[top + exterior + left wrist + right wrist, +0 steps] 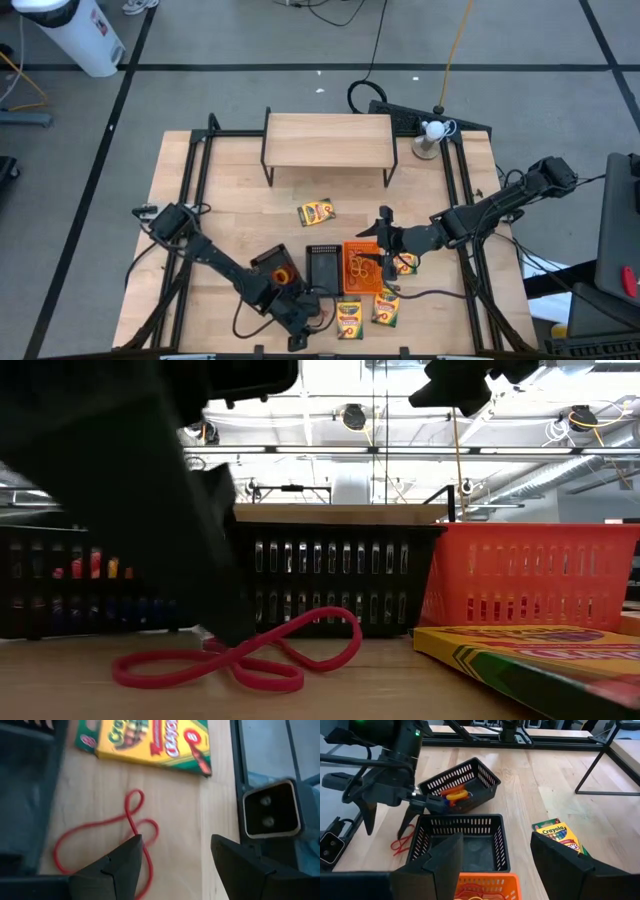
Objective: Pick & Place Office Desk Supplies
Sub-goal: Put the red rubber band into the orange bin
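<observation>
Overhead, a light wooden bench [240, 220] stands on grey flooring crossed by dark lines, with a white bin [75, 35] off its far left corner and a small wooden shelf [328, 140] on black legs at its far edge. A white ball on a stand [432, 135] sits beside the shelf. Ceiling lights and pipework fill the room behind in the low view.

Yellow-and-green crayon boxes are scattered: one crayon box [316, 212] lies mid-bench before the shelf, two more [350, 318] at the near edge.

Three mesh trays line up near the near edge. The angled black tray [460, 785] holds orange, yellow and blue items; the middle black tray [460, 842] looks empty; the orange tray [361, 268] holds rubber bands.

A red rubber band [100, 832] lies looped on the wood at the near edge, just beside the black trays. The left gripper [175, 852] hovers over it, fingers spread, one finger over the loop. The right gripper [496, 851] hangs above the orange tray, fingers apart, holding nothing.
</observation>
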`<action>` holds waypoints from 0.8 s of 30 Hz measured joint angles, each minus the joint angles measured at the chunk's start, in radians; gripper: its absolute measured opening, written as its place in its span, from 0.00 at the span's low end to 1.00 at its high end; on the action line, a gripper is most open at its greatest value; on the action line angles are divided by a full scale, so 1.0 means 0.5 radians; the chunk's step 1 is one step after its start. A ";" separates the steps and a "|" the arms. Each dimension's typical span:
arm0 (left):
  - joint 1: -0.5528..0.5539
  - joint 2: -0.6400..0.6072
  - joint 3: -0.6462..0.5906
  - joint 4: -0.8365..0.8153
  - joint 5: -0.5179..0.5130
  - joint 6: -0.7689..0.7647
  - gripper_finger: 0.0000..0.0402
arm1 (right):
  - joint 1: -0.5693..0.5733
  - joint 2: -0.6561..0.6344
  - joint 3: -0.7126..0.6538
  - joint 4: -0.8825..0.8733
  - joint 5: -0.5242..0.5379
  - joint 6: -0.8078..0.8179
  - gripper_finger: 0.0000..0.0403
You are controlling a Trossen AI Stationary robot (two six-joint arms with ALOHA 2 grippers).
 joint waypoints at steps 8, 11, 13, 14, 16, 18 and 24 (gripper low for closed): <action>0.063 0.000 0.000 0.026 -0.005 -0.051 0.59 | 0.000 0.000 0.000 0.000 0.000 0.000 0.55; 0.076 0.000 0.000 0.015 -0.007 -0.050 0.59 | 0.000 0.000 0.000 0.000 0.000 -0.002 0.55; 0.083 0.000 0.000 0.007 -0.008 -0.050 0.59 | 0.000 0.000 0.000 0.000 0.000 -0.009 0.55; 0.085 0.000 0.000 0.005 -0.008 -0.050 0.59 | 0.000 0.000 0.000 0.000 0.000 -0.009 0.55; 0.087 0.000 0.000 -0.002 -0.008 -0.049 0.59 | 0.000 0.000 0.000 0.000 0.000 -0.009 0.55; 0.087 0.000 0.000 -0.022 -0.008 -0.047 0.59 | 0.000 0.000 0.000 0.000 0.000 -0.008 0.55; 0.086 0.000 0.000 -0.042 -0.007 -0.050 0.59 | 0.000 0.000 0.000 0.000 0.000 -0.009 0.55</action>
